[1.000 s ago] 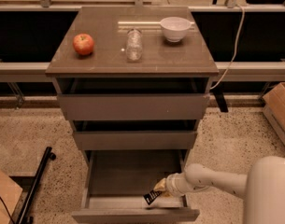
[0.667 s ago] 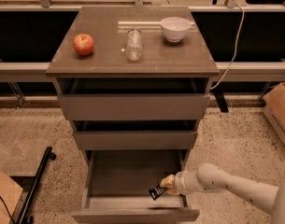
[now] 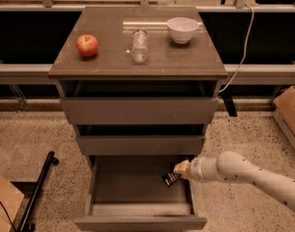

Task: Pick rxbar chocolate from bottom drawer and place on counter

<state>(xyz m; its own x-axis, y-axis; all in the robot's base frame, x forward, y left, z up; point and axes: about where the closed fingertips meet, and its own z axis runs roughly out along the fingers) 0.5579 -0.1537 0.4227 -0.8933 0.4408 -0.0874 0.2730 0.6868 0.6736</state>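
Observation:
The rxbar chocolate (image 3: pixel 170 179), a small black wrapper with white lettering, hangs tilted over the right side of the pulled-out bottom drawer (image 3: pixel 137 222). My gripper (image 3: pixel 181 169) reaches in from the right on a white arm and is shut on the bar's upper end. The bar sits above the drawer floor, just under the middle drawer's front. The counter (image 3: pixel 108 62) is the brown top of the cabinet, well above the gripper.
On the counter stand a red apple (image 3: pixel 87 45), a glass jar (image 3: pixel 139 46) and a white bowl (image 3: pixel 182 29). The two upper drawers are slightly open. A cardboard box (image 3: pixel 289 111) is on the floor at right, a black pole (image 3: pixel 38 190) at left.
The gripper has risen and moved slightly right, lifting the rxbar chocolate off the drawer floor. The arm now stretches in from further right.

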